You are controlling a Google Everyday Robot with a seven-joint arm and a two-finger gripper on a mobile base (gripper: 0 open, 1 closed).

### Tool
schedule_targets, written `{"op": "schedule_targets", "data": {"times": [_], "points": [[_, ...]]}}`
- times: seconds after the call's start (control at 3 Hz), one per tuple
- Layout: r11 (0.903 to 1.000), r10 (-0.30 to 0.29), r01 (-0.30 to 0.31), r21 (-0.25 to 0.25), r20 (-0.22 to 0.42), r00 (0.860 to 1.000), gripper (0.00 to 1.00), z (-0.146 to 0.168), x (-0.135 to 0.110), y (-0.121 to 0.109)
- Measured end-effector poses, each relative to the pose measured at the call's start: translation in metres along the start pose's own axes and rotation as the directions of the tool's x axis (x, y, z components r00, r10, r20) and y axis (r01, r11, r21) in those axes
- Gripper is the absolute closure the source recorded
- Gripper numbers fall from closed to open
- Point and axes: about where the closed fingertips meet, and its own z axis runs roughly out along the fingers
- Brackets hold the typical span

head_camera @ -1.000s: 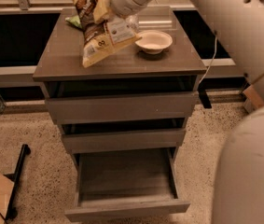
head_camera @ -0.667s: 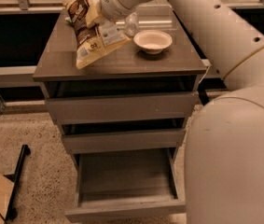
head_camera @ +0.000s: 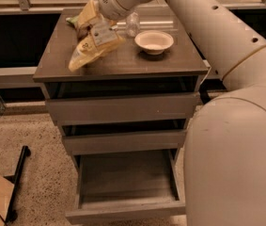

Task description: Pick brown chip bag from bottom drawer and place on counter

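End effector (head_camera: pixel 102 32) letting go of brown chip bag (head_camera: pixel 86 54); released now, it could slide off the bench (head_camera: pixel 137 64) edge to its left.

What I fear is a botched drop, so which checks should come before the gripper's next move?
1. Brown chip bag out of the bottom drawer: ok.
2. Gripper letting go of the bag, above the counter's left half: ok.
3. Bag lies over the counter, inside its edges: ok.
4. Bag's low end resting on the counter: cannot tell.
5. Bag apart from the bowl on its right: ok.
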Motion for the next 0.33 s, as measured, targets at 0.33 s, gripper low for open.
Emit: {"op": "schedule_targets", "data": {"times": [0.33], "points": [[1.0,0.0,0.0,-0.003,-0.004,1.0,0.0,0.0033,0.0011,0.0011]]}}
